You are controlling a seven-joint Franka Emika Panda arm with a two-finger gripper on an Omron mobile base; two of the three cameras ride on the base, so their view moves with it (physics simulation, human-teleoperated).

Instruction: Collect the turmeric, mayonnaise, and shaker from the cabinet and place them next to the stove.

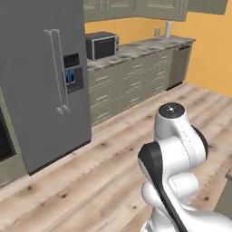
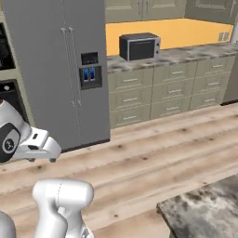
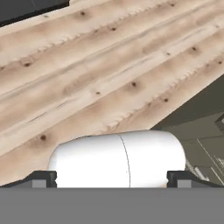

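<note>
Pale wood plank floor (image 1: 113,167) runs to the grey refrigerator (image 1: 41,77); the hand (image 3: 112,178) hangs spread apart, empty.

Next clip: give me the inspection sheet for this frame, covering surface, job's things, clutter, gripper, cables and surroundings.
Surface: marble-look counter along the far wall; wooden plank floor.
Job's things: nothing seen.
Clutter: microwave on the counter.
Gripper: gripper open, empty, pointing down at the floor.
Cables: nothing seen.
Surroundings: grey fridge with dispenser, drawer fronts, wall cabinets, orange wall, a second counter corner near the base.
</note>
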